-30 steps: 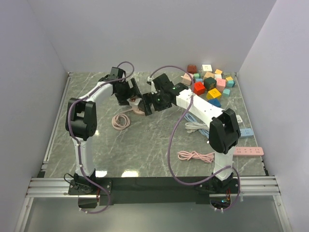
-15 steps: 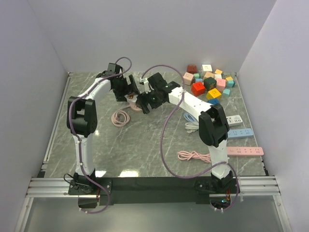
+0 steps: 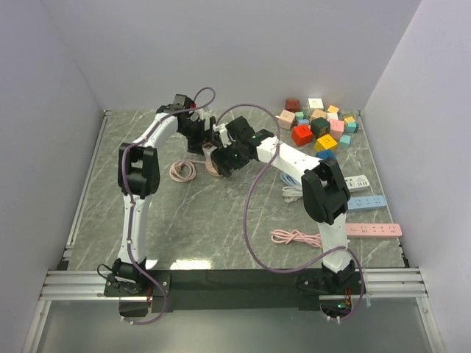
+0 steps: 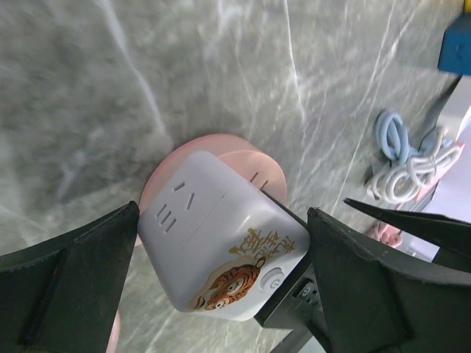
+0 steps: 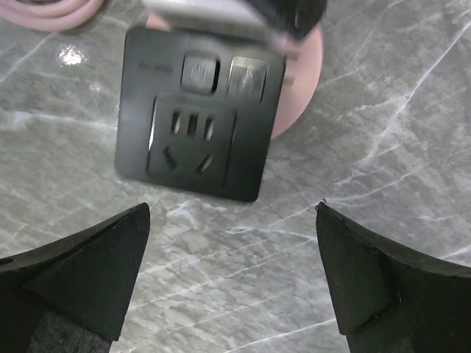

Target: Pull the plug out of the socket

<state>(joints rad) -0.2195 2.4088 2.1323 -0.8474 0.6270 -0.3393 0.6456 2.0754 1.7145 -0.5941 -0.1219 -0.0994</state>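
Observation:
A white cube plug (image 4: 221,243) with a tiger picture sits joined to a black socket cube (image 5: 197,125) over a pink round disc (image 4: 235,151). My left gripper (image 4: 223,220) has a finger against each side of the white cube but is open. In the top view the left gripper (image 3: 208,138) and right gripper (image 3: 221,158) meet at the table's back middle. My right gripper (image 5: 234,207) is open and empty, with the black socket cube just ahead of its fingertips and not between them. The cube's socket face points at the right wrist camera.
A pink cord coil (image 3: 180,171) lies left of the disc. Coloured blocks (image 3: 316,125) are piled at the back right. White (image 3: 357,182), blue (image 3: 368,201) and pink (image 3: 375,230) power strips lie at the right, with a white cable (image 3: 298,193) and pink cable (image 3: 298,237).
My left arm has shifted a little to the right. My right gripper has moved down near the plug, and its forearm still reaches across the table.

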